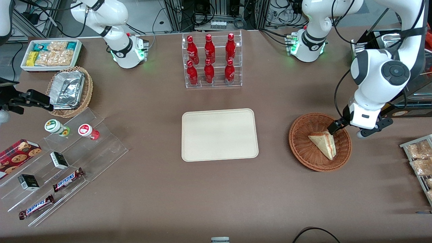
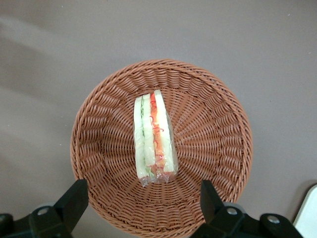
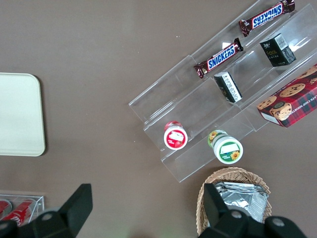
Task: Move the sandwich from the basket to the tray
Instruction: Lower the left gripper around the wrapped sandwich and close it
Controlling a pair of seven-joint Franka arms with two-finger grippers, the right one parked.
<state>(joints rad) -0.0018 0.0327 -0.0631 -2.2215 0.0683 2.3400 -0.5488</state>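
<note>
So the sandwich (image 2: 154, 137) sits on edge in the middle of the basket (image 2: 218, 144), nothing else in there with it. The end effector (image 2: 143, 201) hovers over the basket's rim, fingers (image 2: 74, 198) spread wide and gripping nothing. The tray (image 1: 219, 134) lies bare mid-counter (image 1: 216, 202), bottle rack (image 1: 212, 60) farther from the camera.

A robotics lab is suggested, dressed as a small snack counter; white arm bases (image 1: 130, 52) are bolted to a brown table (image 1: 152, 189), and cables and aluminium framing (image 1: 219, 11) are seen along its edge farthest from the front camera; cola bottles (image 1: 209, 59) are racked in clear acrylic, chocolate bars (image 1: 67, 179) on acrylic steps; the room past the framing can hardly be made out.
</note>
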